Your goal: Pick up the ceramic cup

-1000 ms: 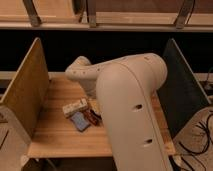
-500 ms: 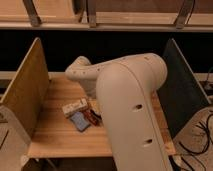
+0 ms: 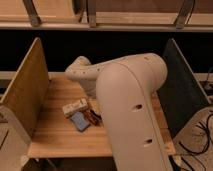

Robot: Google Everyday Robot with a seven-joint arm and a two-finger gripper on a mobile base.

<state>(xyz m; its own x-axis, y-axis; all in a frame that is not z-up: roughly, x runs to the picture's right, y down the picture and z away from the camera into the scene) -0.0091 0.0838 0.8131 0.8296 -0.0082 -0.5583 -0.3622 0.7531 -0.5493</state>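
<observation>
— Where's the cup?
— In the camera view I can't find it. The arm (image 3: 132, 110) fills the middle of the table (image 3: 55, 142) and may be hiding it.
— And the gripper?
— Also out of sight, somewhere behind that big arm, so I can't tell how wide it's open or whether it holds anything.
— So which way should it reach?
— I can't say. Only a pale box (image 3: 75, 106), a blue packet (image 3: 80, 121) and something dark red (image 3: 93, 116) show beside the arm.

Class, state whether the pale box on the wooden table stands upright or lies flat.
Flat: the pale box rests lengthwise on the table beside a blue item. The tool is hidden behind the arm.
</observation>
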